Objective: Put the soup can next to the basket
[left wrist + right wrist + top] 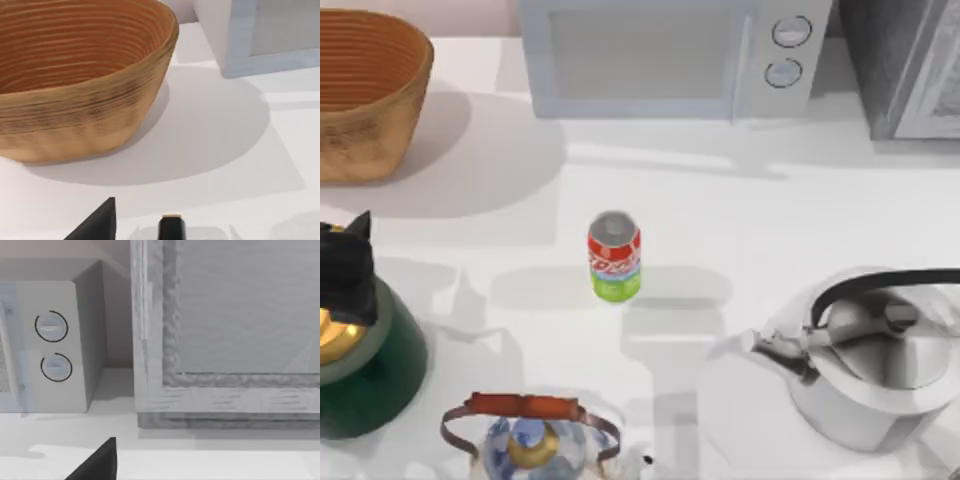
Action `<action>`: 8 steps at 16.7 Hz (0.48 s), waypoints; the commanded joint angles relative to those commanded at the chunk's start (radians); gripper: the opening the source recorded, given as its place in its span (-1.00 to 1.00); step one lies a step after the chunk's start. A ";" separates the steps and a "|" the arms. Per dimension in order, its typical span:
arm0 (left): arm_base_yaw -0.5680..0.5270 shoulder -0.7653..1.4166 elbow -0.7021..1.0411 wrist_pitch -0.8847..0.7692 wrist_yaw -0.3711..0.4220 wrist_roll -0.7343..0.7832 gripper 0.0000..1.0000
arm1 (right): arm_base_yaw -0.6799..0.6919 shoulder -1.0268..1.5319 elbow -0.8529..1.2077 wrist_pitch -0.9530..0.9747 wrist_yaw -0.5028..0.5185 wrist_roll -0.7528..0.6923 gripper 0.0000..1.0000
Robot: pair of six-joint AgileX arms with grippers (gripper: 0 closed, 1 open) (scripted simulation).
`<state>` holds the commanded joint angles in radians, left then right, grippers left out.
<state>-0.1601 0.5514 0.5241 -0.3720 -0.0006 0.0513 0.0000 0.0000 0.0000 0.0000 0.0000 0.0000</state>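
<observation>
Soup can (614, 256): stands upright in the middle of the white table (740, 230), alone, nothing touching it.
Basket (365, 95): far left corner, well apart from the can.
Left gripper (345, 265): at the left edge, above the green kettle (365, 375); fingers spread, holding nothing.
Right gripper (100, 462): faces the grey cabinet; I cannot tell about its fingers.
Silver kettle (870, 365): near right.

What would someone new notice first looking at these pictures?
Probably the soup can, standing upright alone mid-table with its red and green label. Next, the big wicker basket at the far left corner, then the shiny silver kettle at the near right and the dark green kettle at the near left.
</observation>
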 joint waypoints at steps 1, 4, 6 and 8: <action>-0.027 0.100 0.092 -0.062 0.000 0.009 1.00 | 0.000 0.000 0.000 0.000 0.000 0.000 1.00; -0.114 0.426 0.386 -0.259 0.000 0.038 1.00 | 0.000 0.000 0.000 0.000 0.000 0.000 1.00; -0.173 0.651 0.589 -0.392 0.000 0.058 1.00 | 0.000 0.000 0.000 0.000 0.000 0.000 1.00; -0.232 0.871 0.789 -0.522 0.001 0.078 1.00 | 0.000 0.000 0.000 0.000 0.000 0.000 1.00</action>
<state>-0.3917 1.4228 1.3135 -0.8943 0.0004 0.1290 0.0000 0.0000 0.0000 0.0000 0.0000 0.0000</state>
